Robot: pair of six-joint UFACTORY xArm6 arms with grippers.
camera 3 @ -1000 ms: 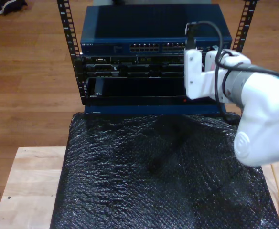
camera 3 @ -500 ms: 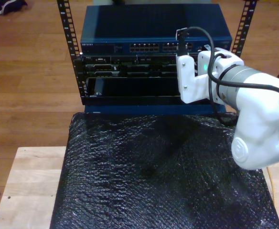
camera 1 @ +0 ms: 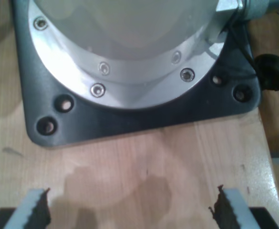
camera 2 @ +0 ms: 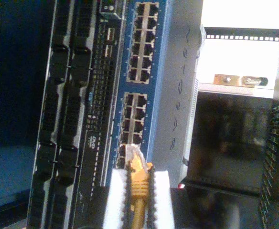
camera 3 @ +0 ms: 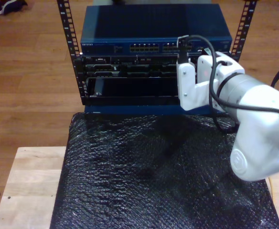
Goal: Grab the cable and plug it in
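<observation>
My second gripper (camera 2: 138,195) is clenching the cable (camera 2: 137,191), its plug (camera 2: 133,155) pointing lengthwise past the fingertips at the switch (camera 2: 170,95) ports just ahead, while my first gripper (camera 1: 130,210) is sitting spread wide.

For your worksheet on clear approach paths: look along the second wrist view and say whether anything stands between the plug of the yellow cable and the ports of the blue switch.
Nothing visible does. My second gripper holds the yellow cable, and its clear plug points at the blue switch's ports with open space between them.
</observation>
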